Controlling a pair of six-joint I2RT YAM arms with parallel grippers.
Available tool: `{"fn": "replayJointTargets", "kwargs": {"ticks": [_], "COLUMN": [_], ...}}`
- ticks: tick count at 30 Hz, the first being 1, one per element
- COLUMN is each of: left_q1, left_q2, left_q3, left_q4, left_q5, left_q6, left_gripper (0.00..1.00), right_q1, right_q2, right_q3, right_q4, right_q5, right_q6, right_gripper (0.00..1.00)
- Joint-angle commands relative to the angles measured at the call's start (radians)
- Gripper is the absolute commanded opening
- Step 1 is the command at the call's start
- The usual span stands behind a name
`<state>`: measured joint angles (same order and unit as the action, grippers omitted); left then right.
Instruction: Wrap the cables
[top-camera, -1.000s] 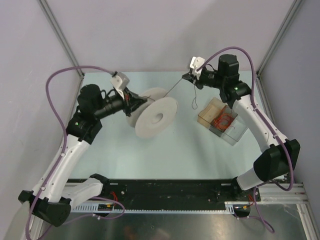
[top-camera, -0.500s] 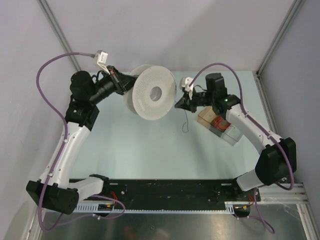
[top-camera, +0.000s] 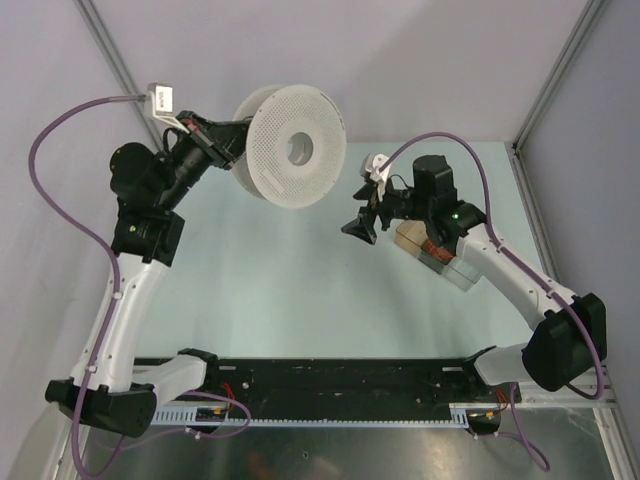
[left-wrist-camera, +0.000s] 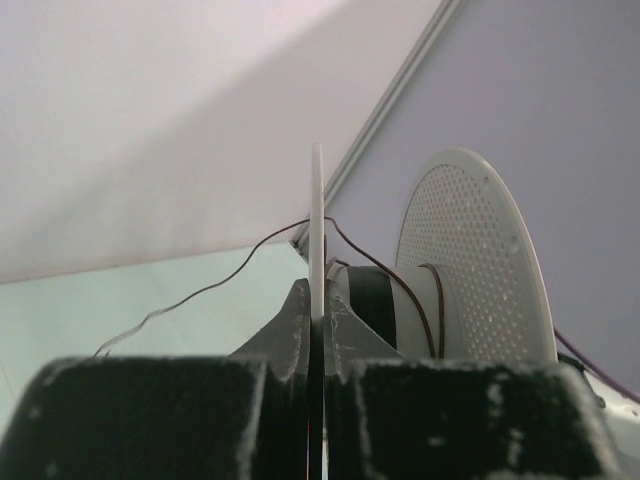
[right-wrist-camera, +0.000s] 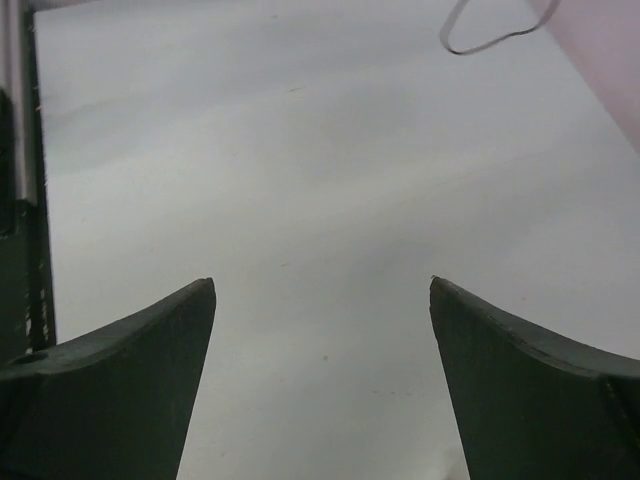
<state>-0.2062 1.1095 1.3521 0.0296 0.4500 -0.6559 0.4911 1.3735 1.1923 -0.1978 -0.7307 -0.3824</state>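
Note:
My left gripper (top-camera: 232, 143) holds the white perforated spool (top-camera: 296, 146) high above the table's far left, its flat face turned up toward the top camera. In the left wrist view the left gripper (left-wrist-camera: 318, 306) is shut on the thin edge of the near flange (left-wrist-camera: 317, 215). The thin dark cable (left-wrist-camera: 200, 293) runs from turns on the hub (left-wrist-camera: 418, 300) over that flange and trails down to the left. My right gripper (top-camera: 356, 228) hovers well above the table's middle, open with nothing between its fingers (right-wrist-camera: 140, 350). A loop of the cable (right-wrist-camera: 482, 42) hangs in the air ahead of the right gripper (right-wrist-camera: 322, 285).
A clear plastic box (top-camera: 445, 256) with a small orange-red wire coil sits on the table under my right forearm. Grey walls with metal posts close off the back and sides. A black rail (top-camera: 330, 378) runs along the near edge. Purple cords loop from both wrists.
The left arm has raised the spool up and back, turning its face toward the top camera. The right gripper has let go of the cable, opened wide and dropped toward the table's middle.

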Motion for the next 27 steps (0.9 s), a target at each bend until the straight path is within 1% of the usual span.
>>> {"fn": "replayJointTargets", "kwargs": {"ticks": [1,5,10,13,14,15,17,18,22,27], "left_q1": [0.005,0.004,0.005,0.004,0.004,0.003,0.003,0.003,0.004,0.004], "left_q2": [-0.056,-0.052,-0.039,-0.037,-0.038,-0.039,-0.043,-0.046,-0.052,-0.059], "left_q3": [0.060,0.073,0.081,0.082,0.082,0.082,0.083,0.083,0.083,0.079], "left_q4": [0.096,0.093,0.096,0.101,0.102,0.102,0.102,0.102,0.104,0.102], "left_q5": [-0.126,-0.175,-0.177,-0.171,-0.170,-0.169,-0.168,-0.166,-0.162,-0.173], "left_q6": [-0.023,-0.050,-0.123,-0.155,-0.161,-0.165,-0.168,-0.170,-0.169,-0.156], "left_gripper": [0.00,0.00,0.00,0.00,0.00,0.00,0.00,0.00,0.00,0.00], "right_q1": [-0.022,-0.038,-0.062,-0.054,-0.043,-0.030,-0.004,0.012,0.056,0.079], "right_q2": [-0.017,0.011,0.054,0.073,0.081,0.088,0.110,0.122,0.162,0.170], "right_q3": [-0.017,-0.019,-0.019,-0.021,-0.021,-0.022,-0.021,-0.020,-0.020,-0.021], "right_q4": [0.194,0.295,0.349,0.389,0.406,0.422,0.448,0.456,0.487,0.524], "right_q5": [0.112,0.176,0.246,0.280,0.281,0.283,0.267,0.263,0.247,0.223], "right_q6": [0.137,0.216,0.343,0.404,0.409,0.413,0.408,0.401,0.387,0.362], "right_gripper": [0.93,0.93,0.93,0.93,0.92,0.89,0.74,0.70,0.70,0.72]}}
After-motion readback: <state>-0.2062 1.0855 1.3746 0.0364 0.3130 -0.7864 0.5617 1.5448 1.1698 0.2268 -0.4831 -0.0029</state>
